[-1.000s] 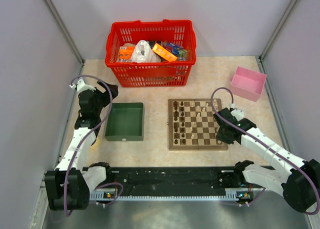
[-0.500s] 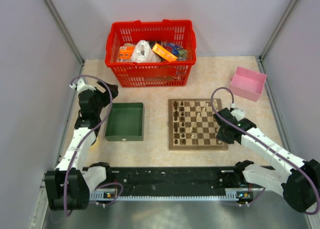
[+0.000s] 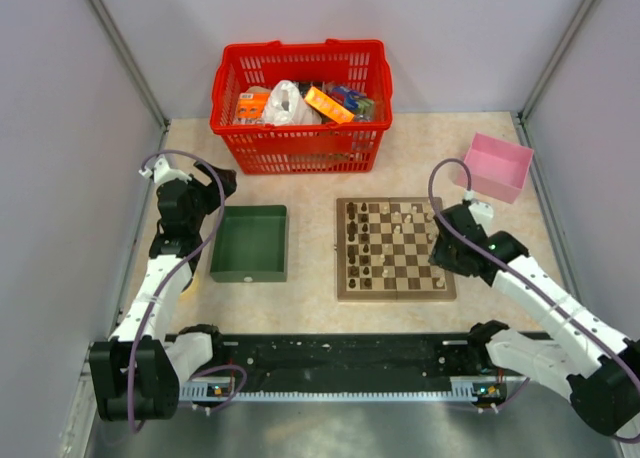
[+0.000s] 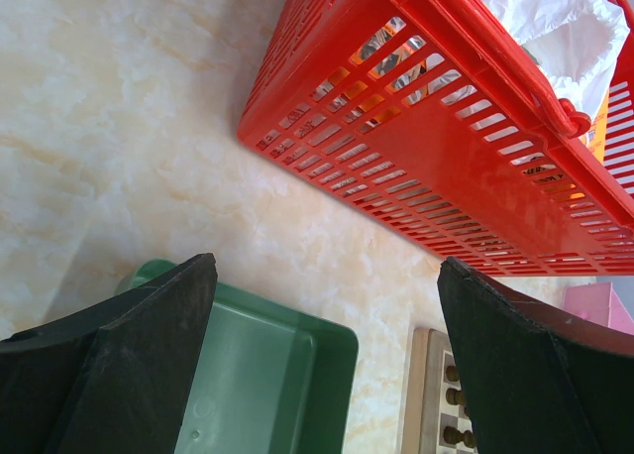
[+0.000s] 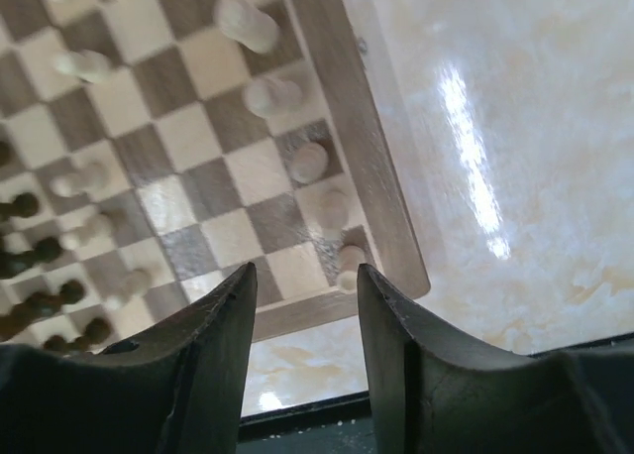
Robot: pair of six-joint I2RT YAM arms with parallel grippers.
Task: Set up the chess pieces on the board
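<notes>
Left gripper hangs with jaws spread wide, gripping nothing. A green tray sits just beneath it and a red basket ahead. Over to the right gripper: its 2 fingers are partly parted and empty, above the board corner. Pale chess pieces are lined along the rim just ahead.

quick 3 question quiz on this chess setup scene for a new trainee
1. True or false: the green tray lies right of the board.
2. The right gripper, above the board's edge, is: A) shut; B) open with nothing between its fingers.
3. Fill in: the small box near the table's far right corner is ____ in colour.
Key: 1 false; 2 B; 3 pink.
</notes>
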